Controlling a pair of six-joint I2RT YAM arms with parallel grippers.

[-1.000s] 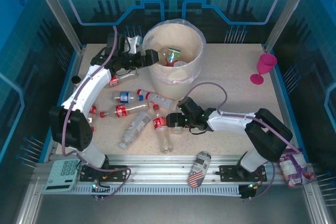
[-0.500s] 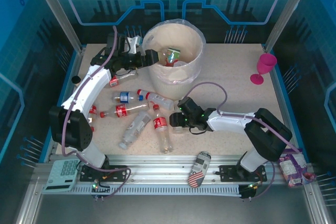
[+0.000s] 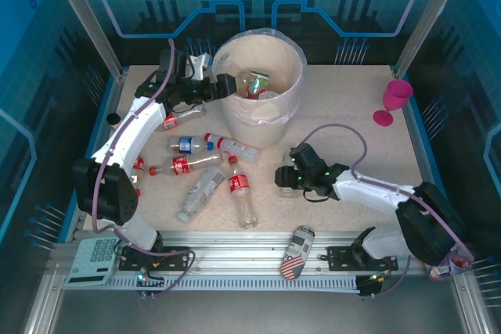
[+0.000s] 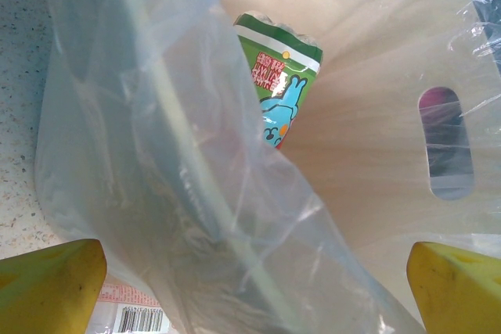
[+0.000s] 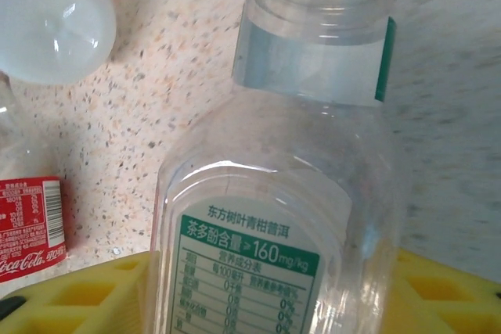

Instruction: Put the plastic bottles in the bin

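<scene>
Viewing overhead: right gripper (image 3: 285, 178) stands well apart from the bin (image 3: 235, 117), so a slack hold during the carry could drop its load short. Left wrist: left gripper (image 4: 250, 283) spread open astride the bin's liner (image 4: 156, 154); green printed packet inside. Right wrist: yellow fingers (image 5: 86, 295) clenched on a clear uncapped bottle (image 5: 274, 217).

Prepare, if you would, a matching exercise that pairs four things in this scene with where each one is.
Things:
1. pink goblet
2. printed can
3. green-labelled bottle
4. calculator

Places:
A. held in the right end effector
B. standing upright at the far right of the table
C. lying on the front rail, near its middle
D. at the near left corner

Pairs: 1-B, 2-C, 3-A, 4-D
</scene>
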